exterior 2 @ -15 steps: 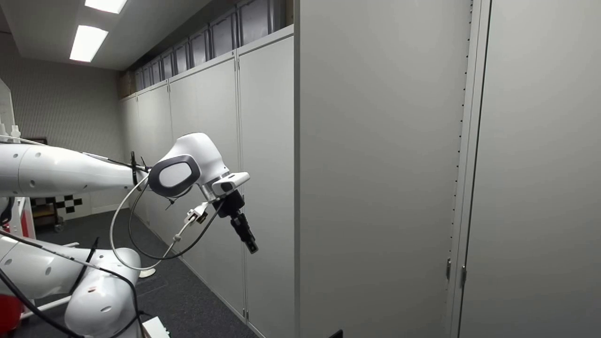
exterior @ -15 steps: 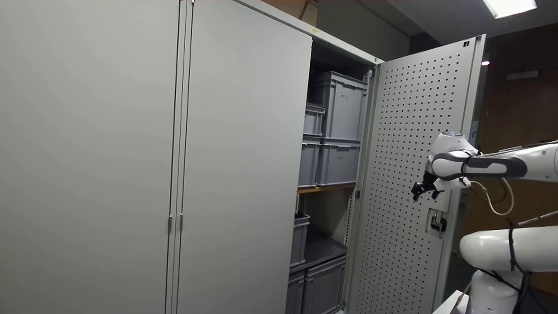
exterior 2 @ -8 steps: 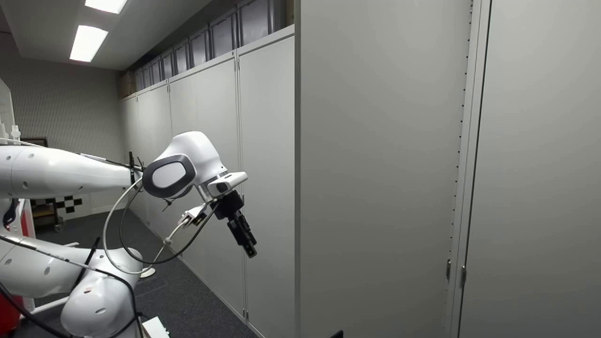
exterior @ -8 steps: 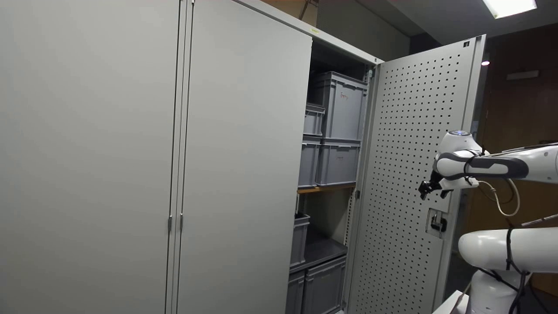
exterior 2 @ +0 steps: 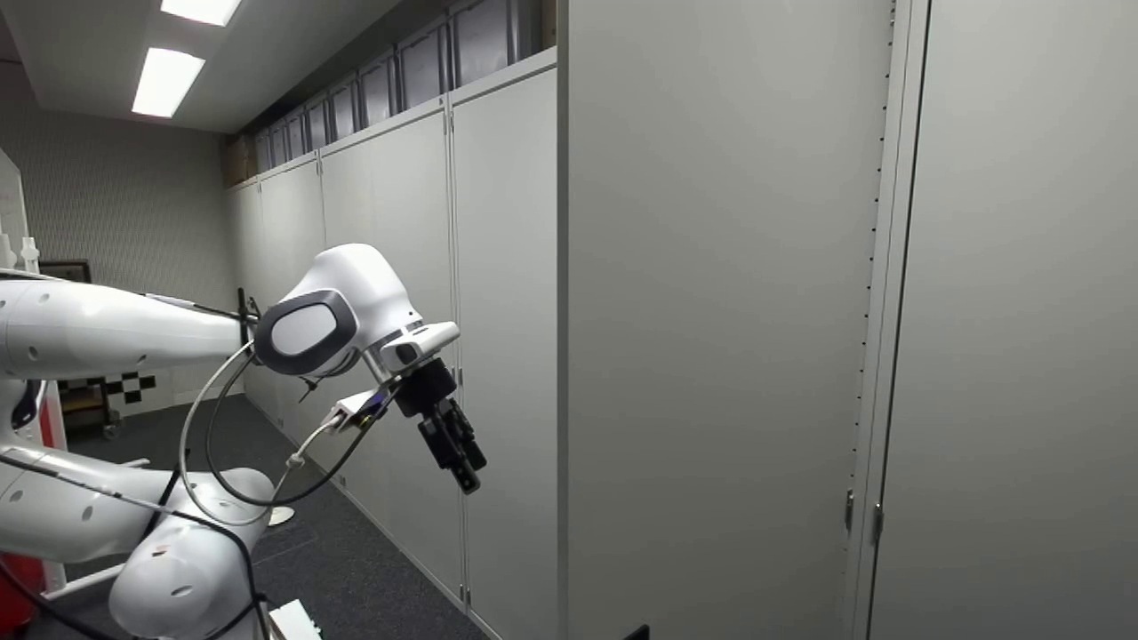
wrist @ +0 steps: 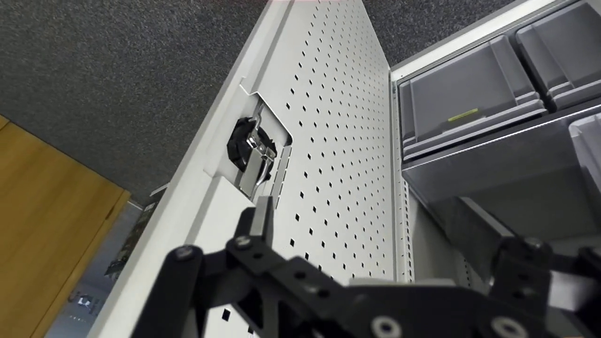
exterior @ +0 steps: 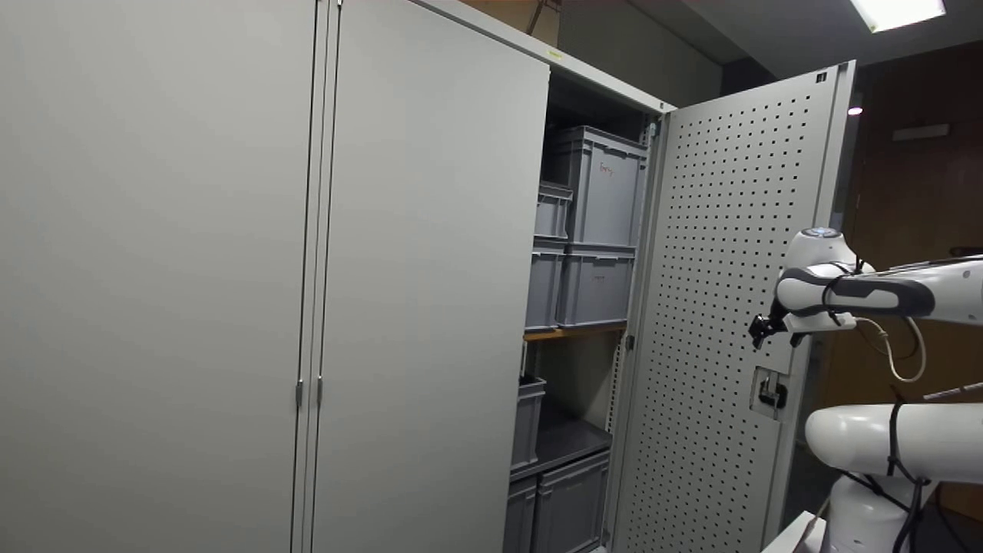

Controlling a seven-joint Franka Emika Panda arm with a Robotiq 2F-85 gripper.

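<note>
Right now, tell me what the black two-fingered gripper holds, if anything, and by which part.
Nothing: the gripper stands open near the perforated grey cabinet door.

Jaws black; arm (exterior 2: 124, 333) white, trim (exterior: 915, 298) dark grey. Perforated cabinet door (wrist: 347, 155) pale grey, gridded with dark square holes (wrist: 297, 217); latch (wrist: 256, 148) black and silver. Storage bins (exterior: 610, 203) mid-grey, one with red lettering (exterior: 607, 169), another with yellow strip (wrist: 463, 115). Carpet (wrist: 117, 70) charcoal, light-speckled. Wood-grained panel (wrist: 51, 230) honey-brown. Shelf edge (exterior: 572, 332) orange.

floor (wrist: 141, 70): dark, speckled | far wall (exterior 2: 142, 204): grey, ridged | ceiling (exterior 2: 267, 53): lit panels (exterior 2: 167, 82) | cabinet row (exterior 2: 391, 267): tall, pale
</note>
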